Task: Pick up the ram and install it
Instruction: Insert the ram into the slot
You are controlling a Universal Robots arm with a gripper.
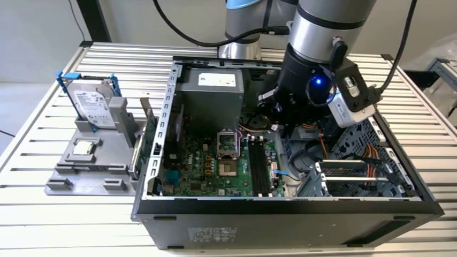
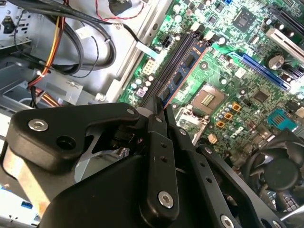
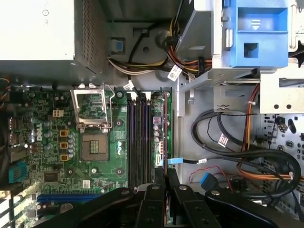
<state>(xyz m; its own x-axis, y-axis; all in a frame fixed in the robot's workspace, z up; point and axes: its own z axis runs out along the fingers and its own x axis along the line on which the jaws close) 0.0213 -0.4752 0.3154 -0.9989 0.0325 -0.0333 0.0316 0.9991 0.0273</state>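
Note:
The ram (image 2: 186, 64) is a blue stick with dark chips, held on edge in the air beside the memory slots (image 3: 140, 137) of the motherboard (image 1: 207, 168) inside the open computer case. In the first wrist view the ram (image 3: 160, 133) hangs on the drive-cage side of the slots. My gripper (image 2: 156, 114) is down inside the case at the stick's near end, and its black fingers (image 3: 159, 183) are closed together on the ram's edge. The exterior view shows the gripper (image 1: 275, 126) low over the rear end of the slots.
A silver hard drive (image 1: 95, 104) with blue rails stands in a grey fixture (image 1: 71, 171) left of the case, with a small processor chip (image 1: 85, 148) on it. Inside are the power supply (image 1: 211, 96), the open processor socket (image 3: 95, 147), cable bundles (image 3: 237, 152) and a drive cage (image 1: 357, 176).

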